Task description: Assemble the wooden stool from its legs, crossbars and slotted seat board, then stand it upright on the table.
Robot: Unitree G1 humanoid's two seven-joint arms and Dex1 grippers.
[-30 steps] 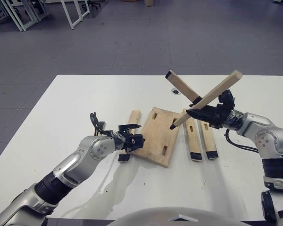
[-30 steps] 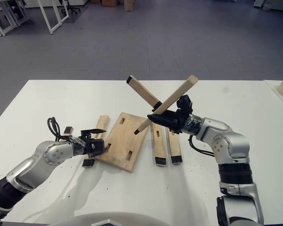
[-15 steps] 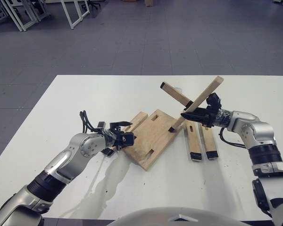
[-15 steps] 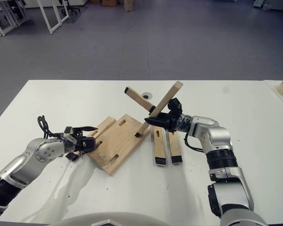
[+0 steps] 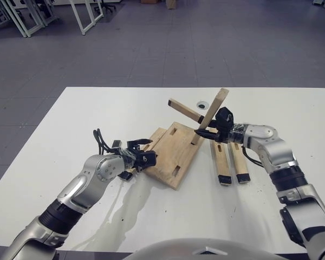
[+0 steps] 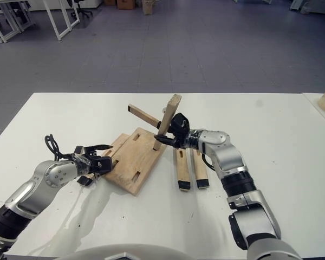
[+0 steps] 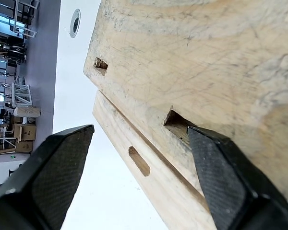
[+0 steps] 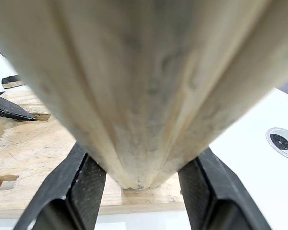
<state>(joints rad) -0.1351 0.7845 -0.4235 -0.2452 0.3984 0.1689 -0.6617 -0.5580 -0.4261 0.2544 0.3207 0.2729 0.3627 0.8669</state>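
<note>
The slotted seat board lies tilted on the white table, its left side resting on a loose leg. My left gripper is open at the board's left corner, one finger over the board and the other beyond the loose leg. My right gripper is shut on a steeply tilted leg that carries a crossbar sticking out to the left. This leg's lower end is at a slot near the board's right edge. The right wrist view has the held leg close between the fingers.
Two more legs with black feet lie side by side right of the board, under my right forearm. A round cable hole sits in the table behind the crossbar. The table's left and front stretches are bare white surface.
My right gripper has carried the leg with its crossbar leftward and stood it steeper, its foot now at a slot near the board's right edge. The board has swung and shifted left along with my left gripper.
</note>
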